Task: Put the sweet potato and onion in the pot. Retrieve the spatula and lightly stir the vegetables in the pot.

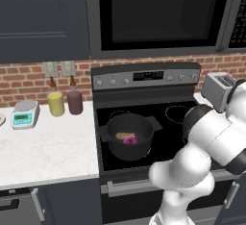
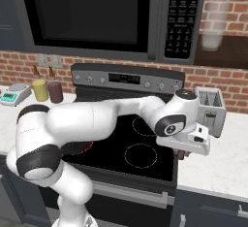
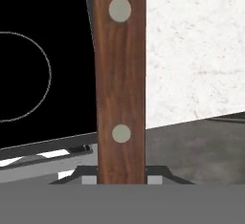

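Two dark fingers of the gripper point(image 3: 121, 180) are clamped on the spatula point(image 3: 120, 74), its brown riveted handle running up the hand view over the stove edge. Farther left, the pot point(image 1: 129, 135) holds the sweet potato point(image 1: 124, 135) and onion point(image 1: 130, 140).

A white marble worktop point(image 1: 48, 147) lies at my nine o'clock, carrying a small scale point(image 1: 25, 113), a yellow jar point(image 1: 55, 103) and a dark maroon jar point(image 1: 74, 101) side by side against the brick wall point(image 1: 24, 77). At twelve o'clock I face the black stove point(image 1: 158, 123), with the microwave point(image 1: 158, 15) above. A silver toaster point(image 2: 211, 109) stands at my two o'clock.
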